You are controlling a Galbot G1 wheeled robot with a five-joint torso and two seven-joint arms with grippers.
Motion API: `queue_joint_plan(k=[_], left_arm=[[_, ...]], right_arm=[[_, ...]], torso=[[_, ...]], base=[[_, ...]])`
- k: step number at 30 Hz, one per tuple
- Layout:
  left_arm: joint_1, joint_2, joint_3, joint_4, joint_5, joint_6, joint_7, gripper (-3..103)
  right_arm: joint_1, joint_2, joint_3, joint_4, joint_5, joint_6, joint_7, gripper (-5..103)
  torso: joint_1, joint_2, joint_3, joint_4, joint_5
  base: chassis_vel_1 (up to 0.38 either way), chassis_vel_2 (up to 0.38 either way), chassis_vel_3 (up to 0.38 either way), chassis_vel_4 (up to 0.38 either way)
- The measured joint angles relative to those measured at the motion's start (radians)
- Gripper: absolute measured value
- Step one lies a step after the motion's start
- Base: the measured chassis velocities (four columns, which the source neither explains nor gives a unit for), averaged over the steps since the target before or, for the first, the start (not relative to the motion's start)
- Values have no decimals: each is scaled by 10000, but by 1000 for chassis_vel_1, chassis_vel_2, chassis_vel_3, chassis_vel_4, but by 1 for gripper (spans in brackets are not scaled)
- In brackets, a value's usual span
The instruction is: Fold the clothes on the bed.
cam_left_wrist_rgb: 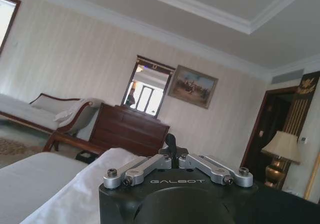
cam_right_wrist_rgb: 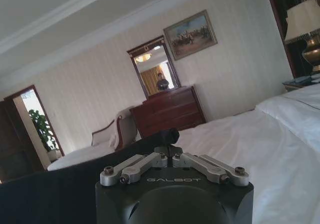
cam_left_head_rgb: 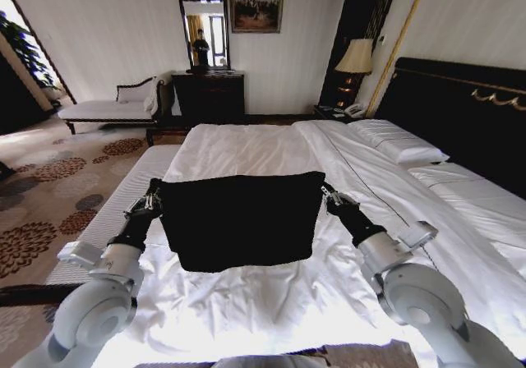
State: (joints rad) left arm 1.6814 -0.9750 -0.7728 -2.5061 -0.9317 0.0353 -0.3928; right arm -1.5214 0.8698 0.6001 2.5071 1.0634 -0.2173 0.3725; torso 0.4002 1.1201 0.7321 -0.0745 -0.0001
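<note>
The left gripper [cam_left_head_rgb: 154, 197] has its jaws clamped on the upper left corner of the black T-shirt [cam_left_head_rgb: 240, 218], and the right gripper [cam_left_head_rgb: 330, 195] has its jaws clamped on the upper right corner. Between them the cloth hangs stretched as a dark, nearly rectangular panel held up over the bed [cam_left_head_rgb: 271, 142], its top edge taut and level, its lower edge hanging free above the white duvet [cam_left_head_rgb: 246, 302]. Any lettering on the shirt cannot be made out; the panel reads as plain black, and whether it is a single layer or already doubled cannot be told. In the left wrist view the left gripper [cam_left_wrist_rgb: 171, 145] shows closed fingertips above its silver linkage, with the held cloth mostly hidden behind the black housing. In the right wrist view the right gripper [cam_right_wrist_rgb: 171, 136] pinches a dark edge of the shirt [cam_right_wrist_rgb: 60, 194] that runs away across the frame.

The duvet is rumpled near the robot and smoother farther up. White pillows [cam_left_head_rgb: 399, 142] lie against the dark headboard [cam_left_head_rgb: 460, 105] with gold trim on the robot's right. Beyond the bed stand a dark wooden dresser [cam_left_head_rgb: 208, 95] with a mirror [cam_left_head_rgb: 203, 27], a framed painting [cam_left_head_rgb: 256, 2], a lamp [cam_left_head_rgb: 356, 57], and a pale chaise longue [cam_left_head_rgb: 111, 107] on patterned carpet [cam_left_head_rgb: 49, 195].
</note>
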Motion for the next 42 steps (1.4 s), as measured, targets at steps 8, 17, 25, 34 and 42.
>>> queue_joint_plan(k=[8,17,25,34,42], left_arm=[[1910,-714,302,-5,1303,-189,114,1],[-89,-948,1843,717,1475,200,-386,1],[-2745,-794,3481,3332,1345,305,-485,1],[-6372,-630,5176,6861,569,285,-369,1],[-8954,-1290,6710,10085,629,-23,88,1]], right_arm=[[-891,384,-203,-25,72,-149,186,0],[948,216,-1506,-434,356,-162,476,0],[3677,265,-3228,-3094,989,-140,455,0],[6198,645,-5124,-6165,1169,46,178,0],[7456,1104,-5700,-8401,829,337,-300,0]], torso=[[-2,1,0,2,-1],[6,-2,4,1,-4],[5,-4,5,5,-1],[6,-4,5,3,1],[5,-5,5,4,1]], base=[[0,0,0,0],[0,0,0,0],[0,0,0,0],[0,0,0,0],[0,0,0,0]])
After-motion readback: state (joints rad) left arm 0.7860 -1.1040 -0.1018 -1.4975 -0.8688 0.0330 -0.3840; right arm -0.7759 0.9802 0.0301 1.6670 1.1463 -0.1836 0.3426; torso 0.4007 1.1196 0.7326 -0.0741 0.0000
